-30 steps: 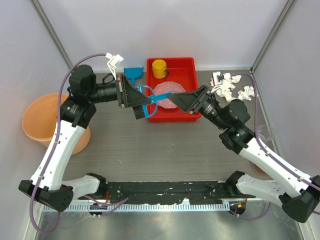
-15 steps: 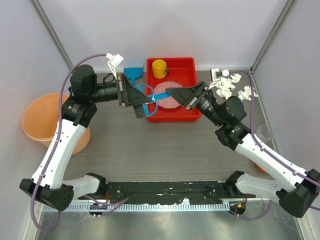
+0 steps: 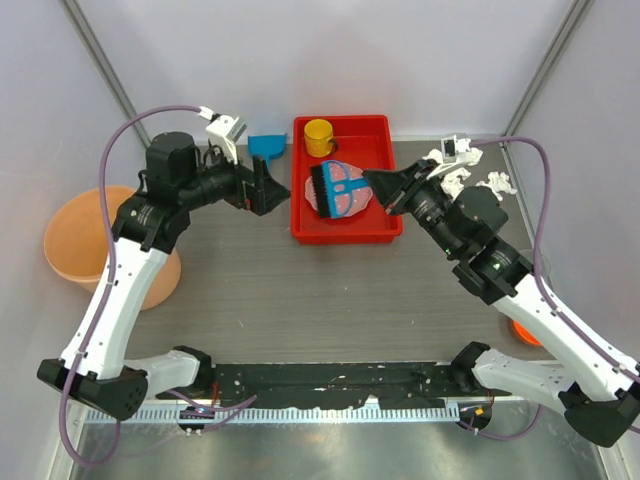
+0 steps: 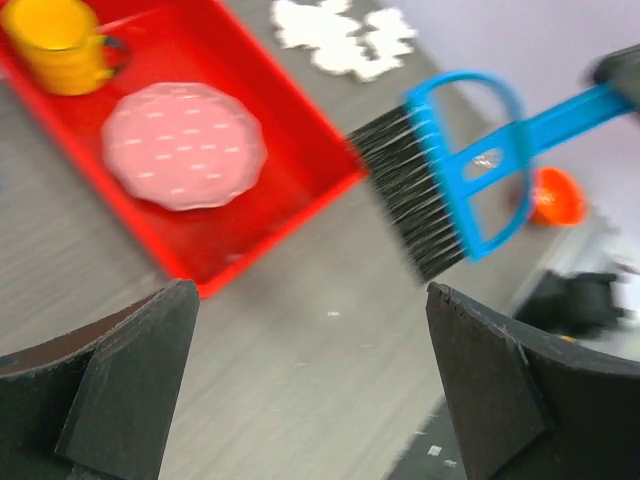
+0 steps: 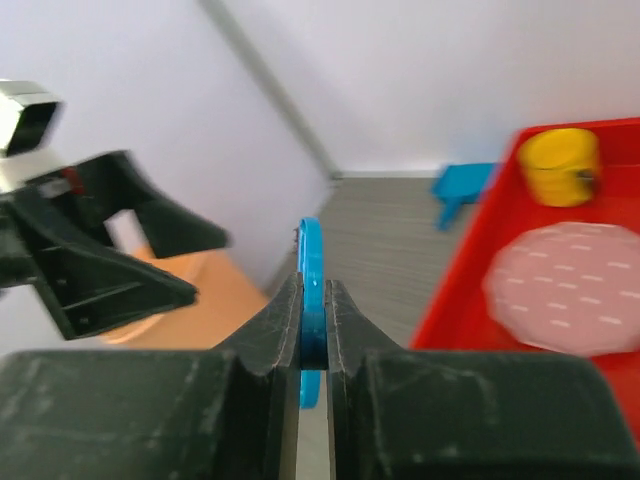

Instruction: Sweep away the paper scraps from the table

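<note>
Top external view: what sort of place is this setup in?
Probably a lab test cell: white walls and metal rails box in the table, with the left arm and right arm bolted at its near edge.

place: robot lab cell | signs: white walls (image 3: pixel 400 60), metal rails (image 3: pixel 103 75), two arms (image 3: pixel 110 300) bolted to table (image 3: pixel 300 290)

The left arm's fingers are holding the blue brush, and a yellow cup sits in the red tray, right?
Not quite. It is the right fingers that are holding the blue brush, pinched shut on its handle, as the right wrist view shows. The left fingers are open and empty. The yellow cup does sit in the red tray.
</note>
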